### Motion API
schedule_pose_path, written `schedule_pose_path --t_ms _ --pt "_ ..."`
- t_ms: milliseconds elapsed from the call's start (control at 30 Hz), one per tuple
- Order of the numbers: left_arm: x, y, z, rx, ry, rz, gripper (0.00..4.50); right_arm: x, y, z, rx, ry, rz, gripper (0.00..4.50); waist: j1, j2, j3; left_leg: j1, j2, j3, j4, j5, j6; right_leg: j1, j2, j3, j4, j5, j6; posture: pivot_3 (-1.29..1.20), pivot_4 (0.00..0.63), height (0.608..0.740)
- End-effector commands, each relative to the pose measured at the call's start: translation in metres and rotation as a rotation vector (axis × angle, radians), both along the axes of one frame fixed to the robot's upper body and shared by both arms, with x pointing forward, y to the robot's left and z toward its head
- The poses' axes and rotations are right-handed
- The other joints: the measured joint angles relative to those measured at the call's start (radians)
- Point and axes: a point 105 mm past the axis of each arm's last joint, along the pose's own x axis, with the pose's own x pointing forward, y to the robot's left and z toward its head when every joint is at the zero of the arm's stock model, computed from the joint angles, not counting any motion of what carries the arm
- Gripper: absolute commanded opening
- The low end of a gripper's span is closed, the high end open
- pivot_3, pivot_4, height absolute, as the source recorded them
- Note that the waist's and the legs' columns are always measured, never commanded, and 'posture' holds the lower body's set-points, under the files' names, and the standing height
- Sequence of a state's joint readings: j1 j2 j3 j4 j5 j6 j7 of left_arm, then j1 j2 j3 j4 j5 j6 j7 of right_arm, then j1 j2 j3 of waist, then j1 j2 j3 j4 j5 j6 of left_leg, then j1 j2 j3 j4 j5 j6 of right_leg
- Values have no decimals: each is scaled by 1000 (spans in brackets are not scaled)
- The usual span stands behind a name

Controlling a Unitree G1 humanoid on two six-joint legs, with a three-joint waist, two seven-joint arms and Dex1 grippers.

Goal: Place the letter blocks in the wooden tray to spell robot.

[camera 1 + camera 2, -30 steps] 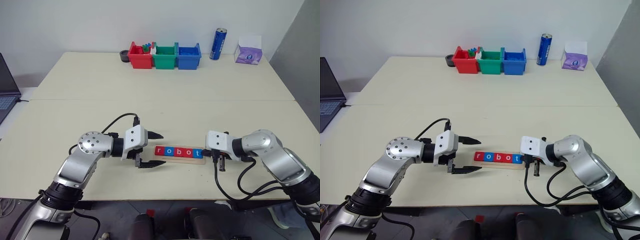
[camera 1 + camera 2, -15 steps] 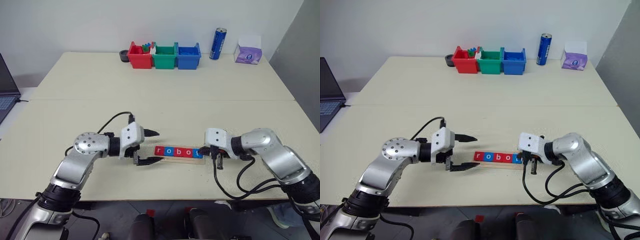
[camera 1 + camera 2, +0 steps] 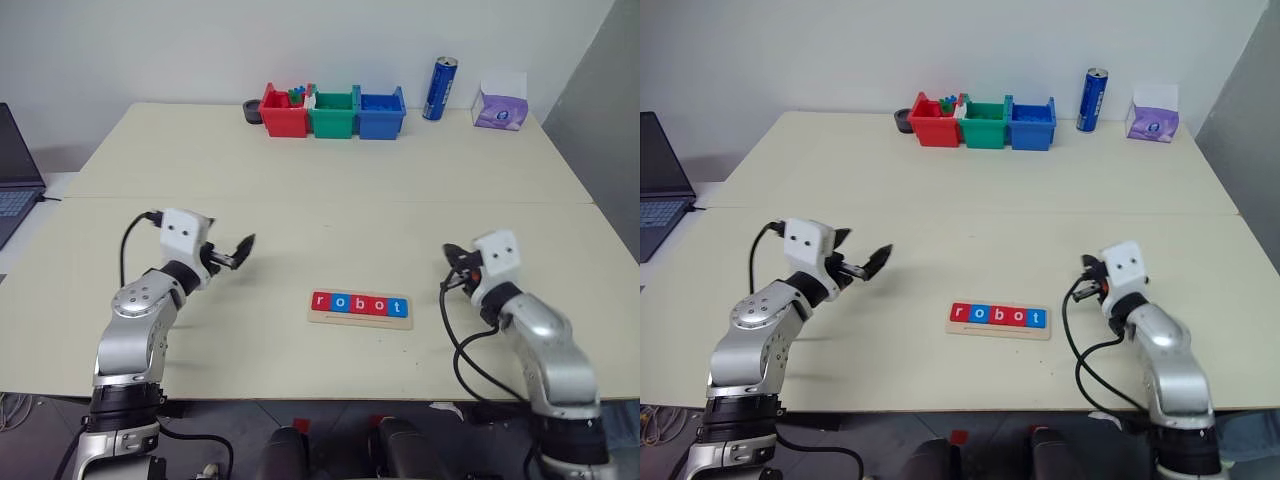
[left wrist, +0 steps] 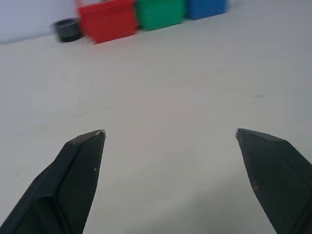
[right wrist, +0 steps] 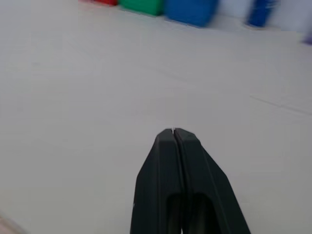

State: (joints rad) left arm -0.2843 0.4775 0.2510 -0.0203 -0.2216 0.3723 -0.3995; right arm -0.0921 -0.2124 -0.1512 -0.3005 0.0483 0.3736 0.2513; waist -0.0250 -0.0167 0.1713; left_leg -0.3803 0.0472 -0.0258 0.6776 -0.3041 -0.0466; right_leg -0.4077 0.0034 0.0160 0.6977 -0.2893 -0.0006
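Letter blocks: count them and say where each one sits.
5, side by side in the wooden tray near the table's front edge, spelling robot: red r, blue o, red b, red o, blue t. None elsewhere.

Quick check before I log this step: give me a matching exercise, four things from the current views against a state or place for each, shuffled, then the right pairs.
Things:
1. left gripper
2. right gripper
3. letter blocks
4. blue can

States or places:
A. standing at the table's far edge, beside the tissue box
B. fingers pressed together, holding nothing
C. fingers wide apart, holding nothing
D. lined up in the wooden tray, reading robot

Pairs: 1-C, 2-B, 3-D, 4-A
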Motion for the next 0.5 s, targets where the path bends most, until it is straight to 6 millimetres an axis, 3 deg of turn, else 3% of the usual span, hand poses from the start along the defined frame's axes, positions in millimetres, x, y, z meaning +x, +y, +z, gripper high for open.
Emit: schedule_pose_path --t_ms 33,233,500 --pt "-8 25 -5 18 -20 135 4500 -14 -29 -9 43 -86 -226 45 0 0 0 0 0 0 0 0 0 0 -2 0 0 0 0 0 150 740" --pt "-20 12 -21 84 -21 85 4500 -25 -49 -37 80 -58 -322 45 -2 0 0 2 -2 1 0 1 -1 1 -2 1 1 1 1 0 150 740" --pt "-29 4 -28 58 -47 62 4500 -17 -50 -34 63 -92 -306 45 -2 0 0 4 -1 3 0 1 -1 2 3 1 1 1 0 0 150 740"
